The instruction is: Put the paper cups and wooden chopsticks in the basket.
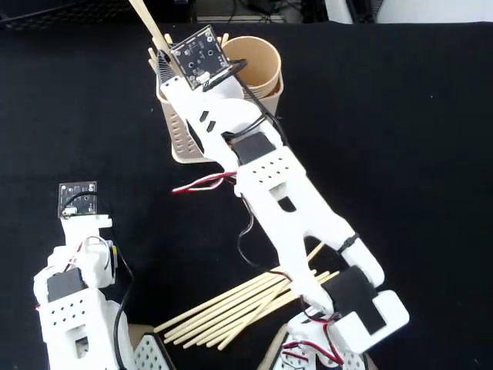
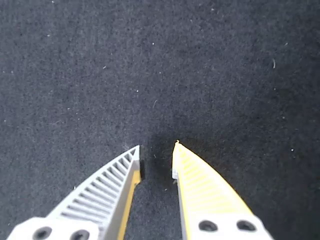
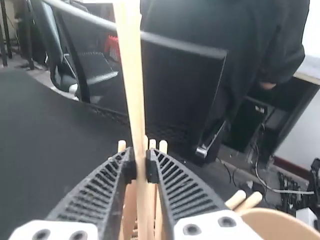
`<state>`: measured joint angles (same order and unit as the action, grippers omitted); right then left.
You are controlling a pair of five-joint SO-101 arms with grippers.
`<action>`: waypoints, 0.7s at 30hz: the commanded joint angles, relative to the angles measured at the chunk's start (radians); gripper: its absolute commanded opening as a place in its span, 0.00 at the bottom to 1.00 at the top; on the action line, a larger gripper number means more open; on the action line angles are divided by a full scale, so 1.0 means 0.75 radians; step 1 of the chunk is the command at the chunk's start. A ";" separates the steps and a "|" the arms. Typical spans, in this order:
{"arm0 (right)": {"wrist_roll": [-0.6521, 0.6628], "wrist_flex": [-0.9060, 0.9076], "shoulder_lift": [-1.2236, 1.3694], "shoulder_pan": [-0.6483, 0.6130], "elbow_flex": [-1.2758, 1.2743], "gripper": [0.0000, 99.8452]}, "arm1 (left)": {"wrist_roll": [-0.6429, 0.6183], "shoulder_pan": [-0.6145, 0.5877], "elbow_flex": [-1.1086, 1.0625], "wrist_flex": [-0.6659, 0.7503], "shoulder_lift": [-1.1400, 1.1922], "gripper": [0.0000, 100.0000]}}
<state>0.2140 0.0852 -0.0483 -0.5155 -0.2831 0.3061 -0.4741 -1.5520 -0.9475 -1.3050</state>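
Chopstick [image 3: 132, 75], likely light, stiff and slick, sits clamped in your right jaws over the basket [image 1: 183, 140]; left jaws stand apart, empty; take the loose chopsticks [image 1: 231, 312] mid-shaft.

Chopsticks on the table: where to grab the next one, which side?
Probably best: grip an outer stick of the chopstick pile near the splayed ends closest to the left arm, from straight above, jaws across its length. There the tips fan apart; the other ends bunch together under the right arm.
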 commanded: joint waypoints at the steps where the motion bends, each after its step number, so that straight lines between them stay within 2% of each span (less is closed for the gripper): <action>1: 0.002 0.137 -0.024 0.014 0.103 0.12 | -0.006 0.017 0.005 0.018 -0.014 0.12; 11: 0.002 0.554 -0.304 0.012 0.263 0.11 | -0.006 0.017 0.005 0.018 -0.014 0.12; 17: 0.004 1.203 -0.615 0.016 0.259 0.11 | -0.006 0.017 0.005 0.020 -0.014 0.12; 21: 0.012 1.596 -0.660 0.014 0.259 0.12 | -0.006 0.019 0.005 0.020 -0.014 0.12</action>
<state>0.2156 1.0733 -0.4979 -0.5155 -0.1481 0.3061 -0.4741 -1.5520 -0.9475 -1.3050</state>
